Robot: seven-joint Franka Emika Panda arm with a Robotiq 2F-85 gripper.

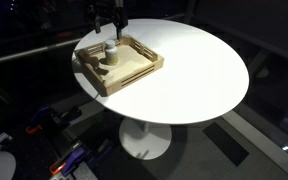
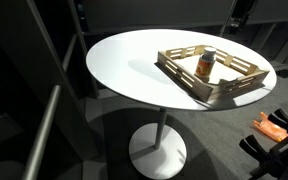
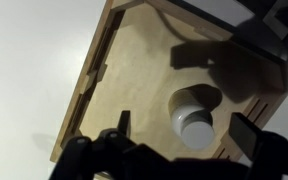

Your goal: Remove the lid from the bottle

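The bottle stands upright inside the wooden tray on the round white table. In an exterior view the bottle shows an amber-looking body and a pale lid. In the wrist view I look down on the bottle and its round whitish lid, which is on the neck. My gripper is open and empty, with the two fingers on either side of the lid as seen from above. It hangs above the bottle in an exterior view, apart from it.
The tray has slatted walls around the bottle. It sits near one edge of the table, which stands on a single pedestal. Dark floor and equipment surround the table.
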